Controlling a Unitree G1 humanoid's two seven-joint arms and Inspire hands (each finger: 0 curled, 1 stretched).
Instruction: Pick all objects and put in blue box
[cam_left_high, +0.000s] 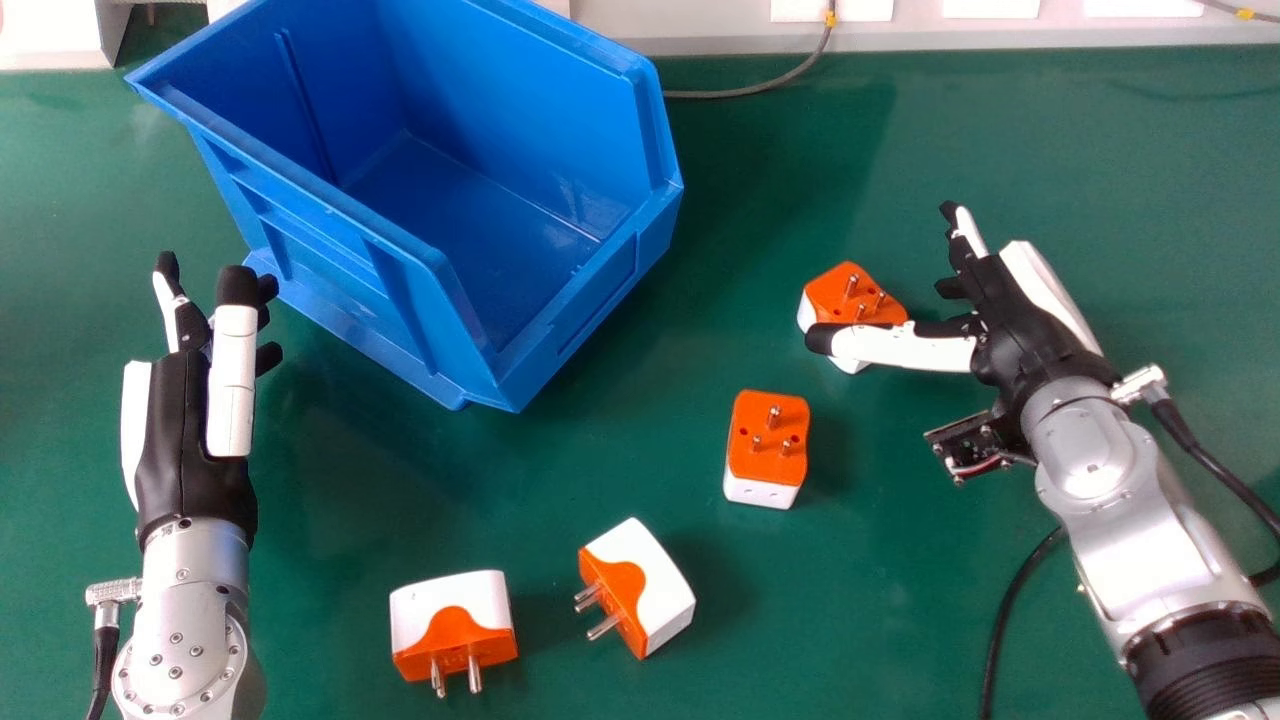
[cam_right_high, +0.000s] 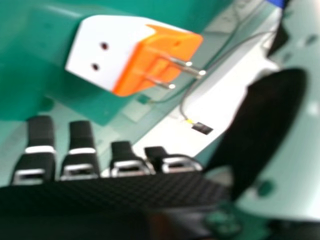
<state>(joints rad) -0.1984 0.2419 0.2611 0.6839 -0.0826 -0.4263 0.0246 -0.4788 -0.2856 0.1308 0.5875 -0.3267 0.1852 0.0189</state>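
Blue box: we see the blue box (cam_left_high: 520, 100) at far left of the work area, its open top facing up.
Far right adapter: the orange-and-white adapter (cam_left_high: 850, 290) lies on the green table (cam_left_high: 450, 500), right of the box, pins up, partly behind our right thumb.
Middle adapter: the second adapter (cam_left_high: 767, 440) is nearer to us, apart from the first, its pins also up.
Near adapter: the third adapter (cam_left_high: 650, 590) sits near us, turned at an angle, pins pointing left and toward us.
Near left adapter: the fourth adapter (cam_left_high: 450, 620) is just left of the third, pins toward us.
Right hand: our right hand (cam_left_high: 1035, 325) is at the right, beside the far right adapter; its fingers are extended and a little spread, with the thumb stretched left over that adapter. We pinch nothing; whether the thumb touches the adapter, we cannot tell. The right hand view has an adapter beyond the fingertips, apart from them.
Left hand: our left hand (cam_left_high: 180, 440) is at the left, near the box, its fingers partly curled, gripping nothing. The thumb covers part of them, but they are not pressed together.
Cables: a grey cable (cam_left_high: 760, 92) runs behind the box; a black cable (cam_left_high: 1010, 600) lies beside our right arm.
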